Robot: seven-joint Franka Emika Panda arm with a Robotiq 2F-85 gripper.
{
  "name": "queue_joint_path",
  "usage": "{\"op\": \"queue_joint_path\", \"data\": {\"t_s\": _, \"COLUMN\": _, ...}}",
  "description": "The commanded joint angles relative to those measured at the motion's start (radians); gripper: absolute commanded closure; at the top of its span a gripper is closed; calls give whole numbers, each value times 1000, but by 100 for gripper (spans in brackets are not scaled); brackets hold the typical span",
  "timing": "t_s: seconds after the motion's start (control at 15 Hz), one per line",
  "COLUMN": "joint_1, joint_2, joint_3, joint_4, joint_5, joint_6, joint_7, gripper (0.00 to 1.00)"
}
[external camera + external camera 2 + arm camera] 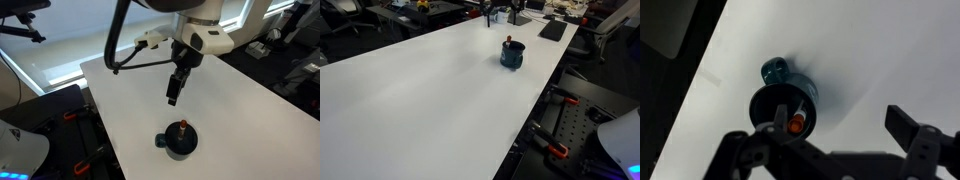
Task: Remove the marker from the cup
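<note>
The cup (pixel 180 144) is a small dark blue mug with a stubby handle, standing on the white table (pixel 140 90). It also shows in an exterior view (pixel 512 55) and in the wrist view (pixel 785 108). The marker (pixel 182 127) stands upright inside it, red-orange tip up; the tip shows in the wrist view (pixel 796 124) and as a small red-orange stick in an exterior view (pixel 508 41). My gripper (pixel 173 97) hangs above the cup, apart from it. In the wrist view (pixel 840 125) the fingers are wide open and empty, one finger over the cup's mouth.
The white table's edges run close to the cup in an exterior view (pixel 545 95). Black clamps with orange handles (pixel 555 150) sit beside the table edge. Desks with a keyboard (pixel 553 30) and clutter stand at the far end.
</note>
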Motion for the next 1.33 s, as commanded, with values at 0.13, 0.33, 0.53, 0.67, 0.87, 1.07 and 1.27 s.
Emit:
{"op": "queue_joint_path", "data": {"t_s": 0.13, "joint_1": 5, "joint_2": 12, "joint_3": -11, "joint_4": 8, "joint_5": 1, "joint_6": -3, "joint_7": 3, "gripper": 0}}
{"op": "queue_joint_path", "data": {"t_s": 0.33, "joint_1": 5, "joint_2": 13, "joint_3": -11, "joint_4": 8, "joint_5": 1, "joint_6": -3, "joint_7": 3, "gripper": 0}}
{"op": "queue_joint_path", "data": {"t_s": 0.53, "joint_1": 8, "joint_2": 44, "joint_3": -16, "joint_4": 22, "joint_5": -17, "joint_6": 0, "joint_7": 35, "gripper": 0}}
{"op": "queue_joint_path", "data": {"t_s": 0.67, "joint_1": 6, "joint_2": 68, "joint_3": -24, "joint_4": 30, "joint_5": -19, "joint_6": 0, "joint_7": 43, "gripper": 0}}
{"op": "queue_joint_path", "data": {"t_s": 0.87, "joint_1": 6, "joint_2": 111, "joint_3": -43, "joint_4": 52, "joint_5": -19, "joint_6": -2, "joint_7": 56, "gripper": 0}}
{"op": "queue_joint_path", "data": {"t_s": 1.07, "joint_1": 6, "joint_2": 148, "joint_3": -64, "joint_4": 80, "joint_5": -12, "joint_6": -3, "joint_7": 68, "gripper": 0}}
{"op": "queue_joint_path", "data": {"t_s": 1.27, "joint_1": 7, "joint_2": 179, "joint_3": -82, "joint_4": 110, "joint_5": -8, "joint_6": -7, "joint_7": 82, "gripper": 0}}
